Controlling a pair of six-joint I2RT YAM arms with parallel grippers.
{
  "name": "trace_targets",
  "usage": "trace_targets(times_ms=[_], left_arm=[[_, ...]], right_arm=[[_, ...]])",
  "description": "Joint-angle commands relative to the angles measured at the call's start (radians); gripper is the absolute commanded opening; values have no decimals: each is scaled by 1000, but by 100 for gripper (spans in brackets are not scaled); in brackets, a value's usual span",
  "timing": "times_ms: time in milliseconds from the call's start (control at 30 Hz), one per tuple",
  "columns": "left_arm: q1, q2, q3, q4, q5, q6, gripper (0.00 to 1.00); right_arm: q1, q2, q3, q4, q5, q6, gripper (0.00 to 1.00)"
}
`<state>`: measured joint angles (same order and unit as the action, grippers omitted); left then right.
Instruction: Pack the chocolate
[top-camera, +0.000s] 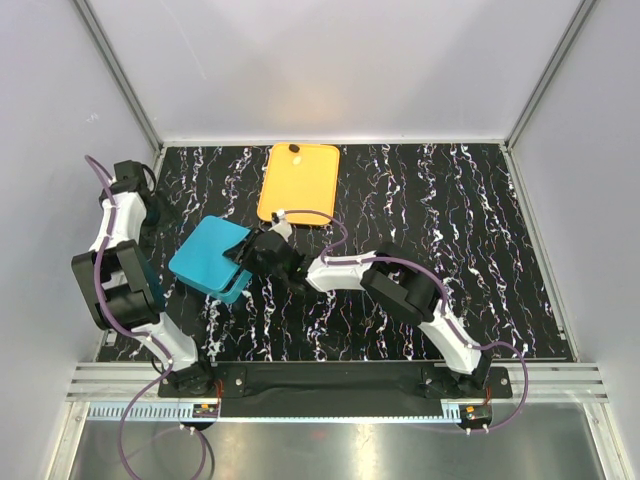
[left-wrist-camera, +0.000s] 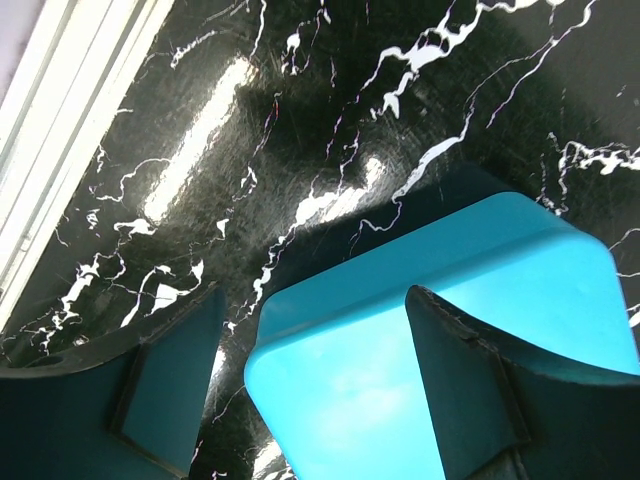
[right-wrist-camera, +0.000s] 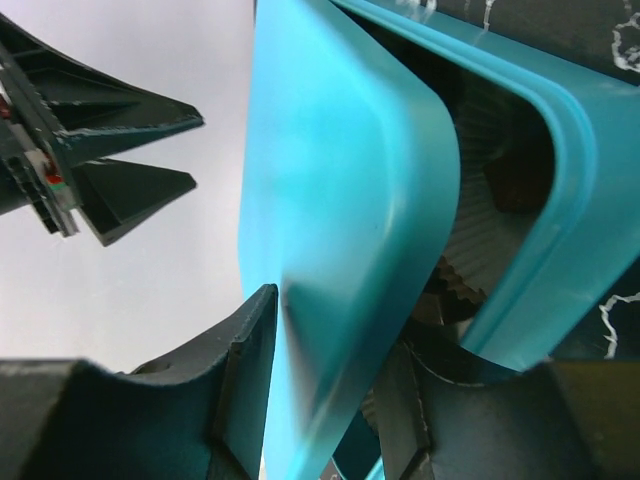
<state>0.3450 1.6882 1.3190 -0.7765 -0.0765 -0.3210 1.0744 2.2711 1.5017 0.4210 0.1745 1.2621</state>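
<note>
Starting from the black marbled desk (top-camera: 450, 250), you have the orange tray (top-camera: 300, 190) lying beyond the right claw (right-wrist-camera: 330, 335) and the teal box (right-wrist-camera: 575, 170) directly at it. The box's lid (right-wrist-camera: 340, 200) stands tilted up between that claw's two fingers, with one finger against its outer face. From these views you cannot tell whether it is clamped or merely straddled. The left claw (left-wrist-camera: 315, 300) is spread wide and holds nothing, hovering just over a corner of the lid.

One small dark chocolate (top-camera: 295, 149) sits at the tray's far edge, well beyond the right claw. Another brown piece (right-wrist-camera: 512, 185) shows in a fluted paper cup (right-wrist-camera: 480, 250) under the raised lid, right by the fingertips.

Watch the lid. If the hold is loose it may slip and land askew on the rim, or shove the box along the desk. If you close it now, the stray piece on the tray probably goes unpacked.
</note>
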Motion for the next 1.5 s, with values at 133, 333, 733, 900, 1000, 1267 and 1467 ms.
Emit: trace_targets(times_ms=[133,333,733,900,1000,1267,1467], left_arm=[[-3,-58,57,3,-17,2,79],[-23,-32,82,-6,-14,10,79],[-67,8,106,-4,-9,13,79],[-67,39,132,0,1,25,79],[-67,44,151,-1,-6,25,77],[-69,126,223,-30,-117,33,52],[-67,153,197,8,-120,17,20]], right_arm=[[-2,-94,-26,-64,43,-18,47],[-2,-122,-52,-64,57,-33,48],[-2,-196,-101,-145,105,-47,47],[-4,-237,-143,-197,121,-24,46],[-4,-266,-166,-218,141,-23,47],[-4,-288,-169,-277,165,-79,46],[-4,-312,-218,-248,165,-159,36]])
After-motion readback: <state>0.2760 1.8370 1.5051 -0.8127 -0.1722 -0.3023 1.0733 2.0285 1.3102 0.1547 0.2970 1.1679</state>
